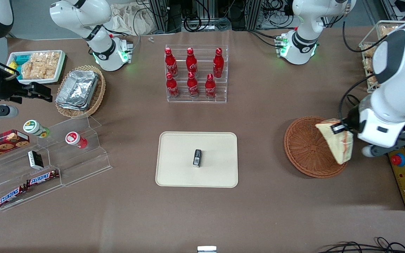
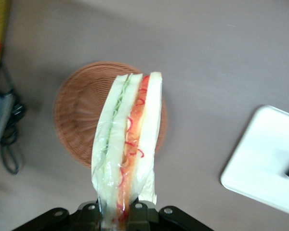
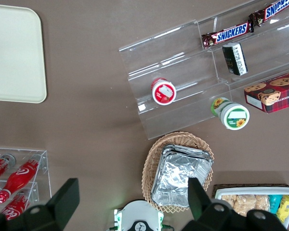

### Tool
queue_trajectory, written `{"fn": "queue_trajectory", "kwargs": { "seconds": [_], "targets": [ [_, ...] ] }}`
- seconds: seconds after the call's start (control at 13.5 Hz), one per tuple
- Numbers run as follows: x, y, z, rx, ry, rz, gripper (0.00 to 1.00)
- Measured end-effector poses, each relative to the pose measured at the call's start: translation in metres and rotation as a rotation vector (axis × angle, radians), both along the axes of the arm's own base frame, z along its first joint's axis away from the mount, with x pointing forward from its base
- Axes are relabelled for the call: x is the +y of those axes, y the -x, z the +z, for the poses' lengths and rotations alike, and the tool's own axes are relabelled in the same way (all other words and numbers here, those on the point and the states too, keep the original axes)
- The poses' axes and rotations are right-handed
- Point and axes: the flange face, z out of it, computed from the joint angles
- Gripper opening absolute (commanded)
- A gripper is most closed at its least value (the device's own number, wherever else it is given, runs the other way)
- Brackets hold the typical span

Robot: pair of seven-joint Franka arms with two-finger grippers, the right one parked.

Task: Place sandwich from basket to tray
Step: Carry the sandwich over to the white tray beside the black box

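While the left arm's gripper [image 1: 340, 127] sits clamped on the corner of the triangular, clear-wrapped sandwich [image 1: 338, 142] of pale bread, the wedge hangs lifted above the round reddish-brown wicker basket [image 1: 306, 147], over the basket's edge toward the working arm's end of the table, in the right middle of the front frame. Its long axis runs from the held corner down toward the front camera. What the coming move turns on, I judge, is that the flat cream-beige rectangular tray [image 1: 178, 160] lies well apart sideways, at the centre of the front frame toward the parked arm's end, so the carry must run across bare brown table. A small dark rectangular object [image 1: 197, 157] already lies near the tray's middle, so the sandwich would need setting down beside it. The wrist view shows what the front one cannot: the fingers [image 2: 89, 210] pinching the wrap at the wedge's point, the red-orange and green filling layers edge-on on the sandwich [image 2: 127, 144], the empty basket [image 2: 79, 113] beneath, and one end of the tray [image 2: 260, 163]. Farther back stands a clear rack of red bottles [image 1: 193, 72].
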Motion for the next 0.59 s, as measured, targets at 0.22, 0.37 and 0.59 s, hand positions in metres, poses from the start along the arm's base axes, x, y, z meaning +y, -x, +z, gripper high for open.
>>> {"fn": "queue_trajectory", "kwargs": {
  "seconds": [0.22,0.37,0.59],
  "targets": [
    [-0.072,-0.007,-0.022,0.02,0.065,-0.126,0.0],
    [-0.12,-0.014,-0.05,0.017,0.105,-0.174,0.0],
    [-0.181,-0.019,-0.106,0.018,0.149,-0.188,0.0]
  ]
}}
